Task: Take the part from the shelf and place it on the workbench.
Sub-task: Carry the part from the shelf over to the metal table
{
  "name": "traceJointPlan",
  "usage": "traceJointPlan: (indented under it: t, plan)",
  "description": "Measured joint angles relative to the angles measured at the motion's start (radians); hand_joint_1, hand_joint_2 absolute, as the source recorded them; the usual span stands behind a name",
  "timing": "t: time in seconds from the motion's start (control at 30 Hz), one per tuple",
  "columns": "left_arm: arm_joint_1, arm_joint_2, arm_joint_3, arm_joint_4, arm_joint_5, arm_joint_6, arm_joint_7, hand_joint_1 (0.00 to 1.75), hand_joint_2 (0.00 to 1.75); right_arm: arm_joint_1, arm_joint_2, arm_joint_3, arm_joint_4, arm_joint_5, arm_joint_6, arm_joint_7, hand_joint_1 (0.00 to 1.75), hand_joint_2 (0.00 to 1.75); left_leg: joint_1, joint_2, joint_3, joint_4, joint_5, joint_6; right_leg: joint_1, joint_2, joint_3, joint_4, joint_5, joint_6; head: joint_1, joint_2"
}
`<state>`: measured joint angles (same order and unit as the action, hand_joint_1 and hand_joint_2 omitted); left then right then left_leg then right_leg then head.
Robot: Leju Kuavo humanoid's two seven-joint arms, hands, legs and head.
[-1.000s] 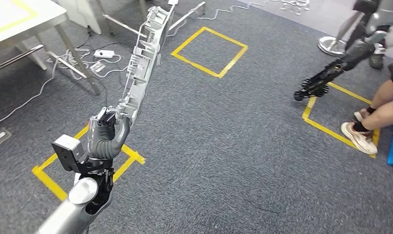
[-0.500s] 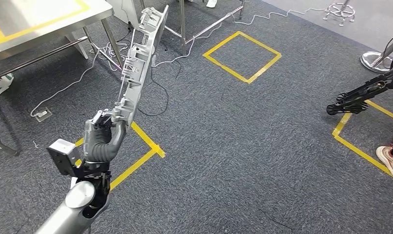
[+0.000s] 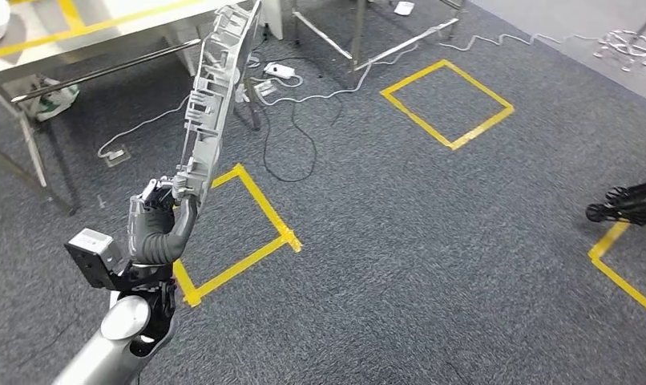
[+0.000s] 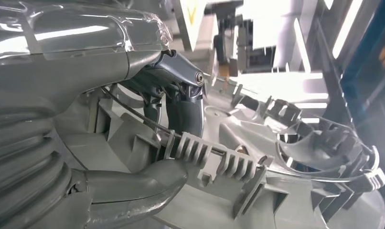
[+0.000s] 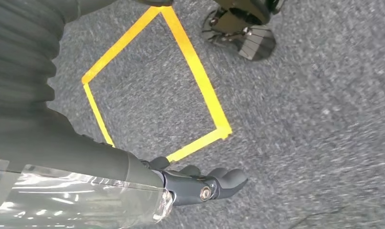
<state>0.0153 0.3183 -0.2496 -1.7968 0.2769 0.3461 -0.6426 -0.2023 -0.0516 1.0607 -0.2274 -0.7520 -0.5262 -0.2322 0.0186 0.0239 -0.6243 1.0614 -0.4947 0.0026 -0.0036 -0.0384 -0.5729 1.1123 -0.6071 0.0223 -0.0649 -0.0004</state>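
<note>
1. Nearest, low on the left of the head view: left hand (image 3: 161, 218) on a silver arm, fingers clenched around the lower end of a long, pale grey moulded plastic part (image 3: 211, 96) with ribs and clips.
2. In the left wrist view: thick grey thumb (image 4: 133, 183) pressed under a ribbed comb-like strip of the part (image 4: 257, 157), darker fingers (image 4: 183, 107) wrapped over from the other side; a firm grasp.
3. Part held in the air above the grey carpet (image 3: 400, 241), long axis rising steeply from the hand and leaning away from the robot, upper end pointing toward the steel workbench (image 3: 103, 32) at the far left; slightly bowed along its length.
4. Top tip of the part cut off by the picture edge; whether it reaches over the workbench cannot be told.
5. Right hand (image 5: 200, 183) hanging above carpet and a yellow tape square (image 5: 152, 86), dark fingers loosely curled, nothing in them.
6. Farther off: white cables (image 3: 304, 92) under the workbench.
</note>
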Motion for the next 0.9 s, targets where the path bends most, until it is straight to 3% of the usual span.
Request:
traceJointPlan:
  t: [0.07, 0.1, 0.13, 0.17, 0.27, 0.33, 0.4, 0.47, 0.53, 0.6, 0.67, 0.73, 0.77, 0.83, 0.9]
  plan:
    - [-0.008, -0.003, -0.001, 0.001, -0.004, -0.003, 0.002, 1.75, 1.75, 0.009, -0.002, 0.0, 0.0, -0.01, 0.004, -0.009, 0.0, 1.75, -0.005, -0.028, -0.003, 0.0, 0.004, 0.006, -0.001, 0.025, -0.054, 0.128, -0.06, -0.002, 0.002, 0.0]
    - [-0.009, -0.004, -0.002, 0.002, -0.007, -0.005, 0.004, 1.75, 1.75, 0.014, -0.003, -0.001, 0.0, -0.012, 0.007, -0.013, 0.0, 1.75, -0.008, -0.042, -0.004, 0.0, 0.005, 0.008, 0.001, 0.03, -0.074, 0.17, -0.069, -0.006, 0.002, 0.0]
    - [-0.01, -0.006, -0.003, 0.003, -0.01, -0.006, 0.004, 1.75, 1.75, 0.018, -0.004, -0.001, 0.0, -0.015, 0.011, -0.017, 0.0, 1.75, -0.012, -0.057, -0.004, 0.0, 0.007, 0.01, 0.005, 0.033, -0.081, 0.18, -0.059, -0.013, 0.002, 0.0]
    - [-0.012, -0.008, -0.004, 0.004, -0.013, -0.006, 0.005, 1.75, 1.75, 0.021, -0.005, -0.001, 0.0, -0.016, 0.013, -0.019, 0.0, 1.75, -0.015, -0.072, -0.004, 0.0, 0.008, 0.011, 0.01, 0.039, -0.07, 0.15, -0.03, -0.022, 0.002, 0.0]
    - [-0.017, -0.011, -0.005, 0.004, -0.015, -0.007, 0.006, 1.75, 1.75, 0.022, -0.012, -0.001, 0.0, -0.016, 0.015, -0.023, 0.0, 1.75, -0.014, -0.111, -0.006, -0.002, 0.016, 0.011, 0.027, 0.082, 0.008, -0.035, 0.065, -0.055, 0.001, 0.0]
    - [-0.019, -0.013, -0.005, 0.005, -0.015, -0.008, 0.006, 1.75, 1.75, 0.021, -0.019, -0.001, 0.0, -0.017, 0.015, -0.024, 0.0, 1.75, -0.005, -0.134, -0.01, -0.006, 0.024, 0.001, 0.035, 0.101, 0.029, -0.085, 0.078, -0.067, 0.002, 0.0]
    - [-0.019, -0.015, -0.006, 0.007, -0.016, -0.009, 0.006, 1.75, 1.75, 0.017, -0.021, -0.001, 0.001, -0.018, 0.015, -0.025, 0.0, 1.75, 0.0, -0.144, -0.015, -0.014, 0.033, -0.009, 0.036, 0.088, 0.038, -0.112, 0.092, -0.073, 0.006, 0.0]
    - [-0.02, -0.016, -0.006, 0.007, -0.016, -0.009, 0.006, 1.75, 1.75, 0.013, -0.021, -0.001, 0.0, -0.018, 0.015, -0.025, 0.0, 1.75, -0.006, -0.086, -0.03, 0.002, 0.012, -0.015, 0.03, 0.068, 0.054, -0.157, 0.113, -0.074, 0.002, 0.0]
    - [-0.023, -0.017, -0.008, 0.009, -0.016, -0.011, 0.006, 1.75, 1.75, 0.014, -0.021, -0.001, 0.0, -0.018, 0.015, -0.025, 0.0, 1.75, -0.006, -0.024, -0.068, 0.085, -0.047, -0.024, 0.024, 0.045, 0.058, -0.18, 0.126, -0.07, -0.005, 0.0]
    - [-0.025, -0.018, -0.01, 0.011, -0.016, -0.012, 0.007, 1.75, 1.75, 0.019, -0.02, -0.001, 0.0, -0.018, 0.016, -0.025, 0.0, 1.75, 0.005, -0.02, -0.107, 0.183, -0.09, -0.041, 0.018, 0.022, 0.056, -0.179, 0.126, -0.065, -0.006, 0.0]
    - [-0.024, -0.019, -0.01, 0.015, -0.016, -0.012, 0.008, 1.75, 1.75, 0.022, -0.017, -0.001, 0.0, -0.018, 0.017, -0.025, 0.0, 1.75, 0.015, -0.016, -0.092, 0.179, -0.068, -0.061, 0.007, 0.001, 0.053, -0.168, 0.119, -0.053, -0.006, 0.0]
    - [-0.025, -0.019, -0.01, 0.019, -0.016, -0.011, 0.009, 1.75, 1.75, 0.023, -0.017, -0.001, 0.0, -0.018, 0.017, -0.025, 0.0, 1.75, 0.021, 0.023, -0.026, 0.072, -0.018, -0.081, -0.003, -0.015, 0.048, -0.144, 0.104, -0.033, -0.009, 0.0]
    - [-0.025, -0.019, -0.01, 0.019, -0.016, -0.011, 0.009, 1.75, 1.75, 0.022, -0.019, -0.001, 0.0, -0.018, 0.018, -0.025, 0.0, 1.75, 0.021, 0.048, -0.002, 0.028, -0.005, -0.081, -0.004, -0.021, 0.044, -0.127, 0.094, -0.022, -0.011, 0.0]
    - [-0.025, -0.02, -0.01, 0.02, -0.016, -0.011, 0.009, 1.75, 1.75, 0.02, -0.022, -0.001, 0.0, -0.018, 0.018, -0.025, 0.0, 1.75, 0.018, 0.077, 0.011, 0.001, -0.01, -0.058, 0.0, -0.031, 0.039, -0.105, 0.08, -0.009, -0.008, 0.0]
    - [-0.024, -0.021, -0.01, 0.019, -0.016, -0.01, 0.009, 1.75, 1.75, 0.018, -0.021, -0.001, 0.0, -0.018, 0.019, -0.026, 0.0, 1.75, 0.017, 0.058, 0.006, 0.004, -0.008, -0.031, -0.001, -0.041, 0.04, -0.101, 0.077, -0.003, -0.001, 0.0]
